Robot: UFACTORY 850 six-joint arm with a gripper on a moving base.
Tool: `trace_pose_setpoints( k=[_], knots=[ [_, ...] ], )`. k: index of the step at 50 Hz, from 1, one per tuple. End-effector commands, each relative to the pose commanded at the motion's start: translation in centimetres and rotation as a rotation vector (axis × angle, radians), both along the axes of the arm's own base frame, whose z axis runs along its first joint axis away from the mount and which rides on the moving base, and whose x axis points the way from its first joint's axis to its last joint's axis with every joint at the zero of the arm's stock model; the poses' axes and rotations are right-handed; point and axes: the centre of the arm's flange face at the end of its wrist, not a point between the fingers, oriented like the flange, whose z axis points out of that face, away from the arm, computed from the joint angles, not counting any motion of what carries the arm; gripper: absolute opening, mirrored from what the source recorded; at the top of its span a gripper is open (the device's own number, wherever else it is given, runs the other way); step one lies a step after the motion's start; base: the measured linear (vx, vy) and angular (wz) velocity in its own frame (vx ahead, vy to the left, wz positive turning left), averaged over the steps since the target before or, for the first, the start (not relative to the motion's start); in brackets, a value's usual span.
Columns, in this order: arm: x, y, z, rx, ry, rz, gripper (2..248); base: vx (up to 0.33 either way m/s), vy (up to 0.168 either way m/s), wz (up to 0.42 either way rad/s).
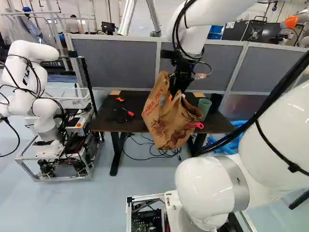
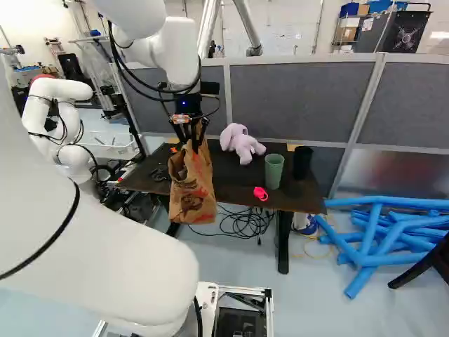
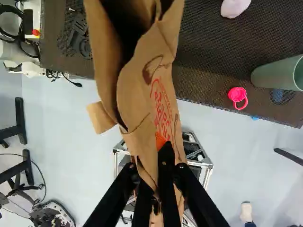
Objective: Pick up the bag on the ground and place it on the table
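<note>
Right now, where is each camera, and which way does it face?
Left base view: on the base, behind and left of the arm, facing ahead; base and arm show.
Right base view: behind and right, facing ahead; base and arm show.
Wrist view: looks along the tool past the bag to table and floor; its tool shows, apparently some base too.
All share bag, table, green cup.
</note>
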Motion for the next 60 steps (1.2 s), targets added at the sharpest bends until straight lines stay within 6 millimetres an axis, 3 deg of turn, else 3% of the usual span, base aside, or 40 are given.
trace_pose_setpoints(
  k=[24, 60],
  knots=[
    [2.1, 0.0, 0.1, 0.001, 0.014, 0.003, 21, 0.0, 0.0, 0.0],
    [7.7, -0.2, 0.3, -0.013, -0.035, 0.005, 21, 0.0, 0.0, 0.0]
  ],
)
